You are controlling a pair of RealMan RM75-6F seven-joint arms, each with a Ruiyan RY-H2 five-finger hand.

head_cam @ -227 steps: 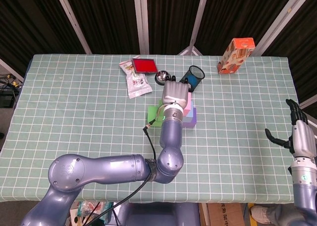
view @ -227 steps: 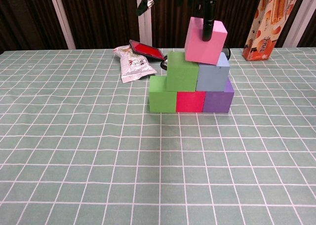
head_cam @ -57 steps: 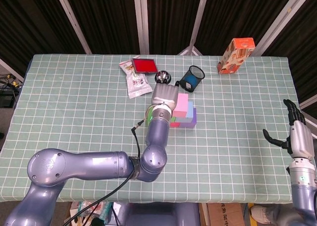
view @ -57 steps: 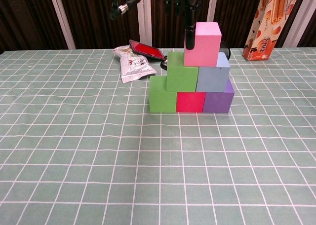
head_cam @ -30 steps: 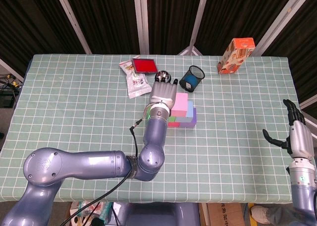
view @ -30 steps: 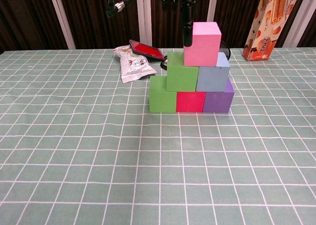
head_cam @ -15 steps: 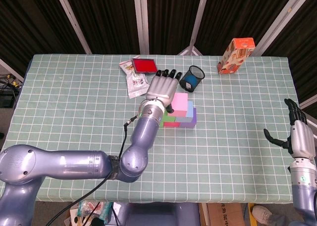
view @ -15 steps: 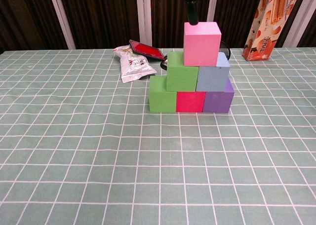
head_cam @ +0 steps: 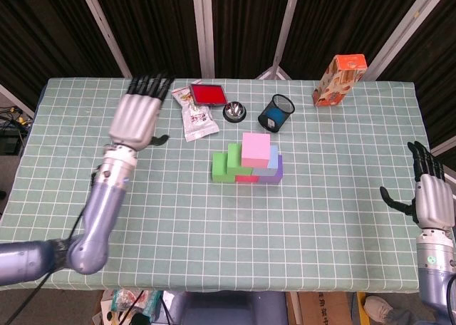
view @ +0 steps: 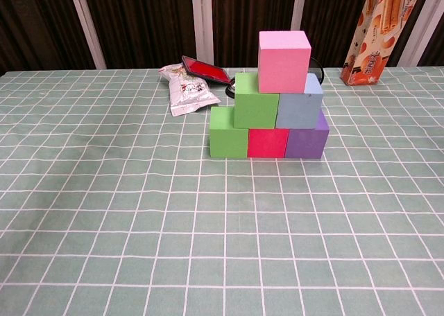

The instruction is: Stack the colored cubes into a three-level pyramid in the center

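A three-level pyramid of cubes stands mid-table. Its bottom row is a green cube (view: pixel 228 136), a red cube (view: pixel 268 143) and a purple cube (view: pixel 306 141). On them sit a second green cube (view: pixel 256 101) and a grey-blue cube (view: pixel 300 104). A pink cube (view: pixel 284 52) (head_cam: pixel 256 150) tops the stack, squarely placed. My left hand (head_cam: pixel 137 118) hovers open well to the left of the stack, fingers spread, holding nothing. My right hand (head_cam: pixel 428 189) is open at the table's right edge. Neither hand shows in the chest view.
Behind the stack lie a silver snack packet (head_cam: pixel 197 120), a red-topped tin (head_cam: pixel 207 94), a small metal bowl (head_cam: pixel 234 111) and a black mesh pen cup (head_cam: pixel 276 112). An orange carton (head_cam: pixel 339 79) stands at the back right.
My left hand has let go of the pink cube and drawn away to the left, clear of the stack. The pink cube now sits level on top. The right hand stayed put.
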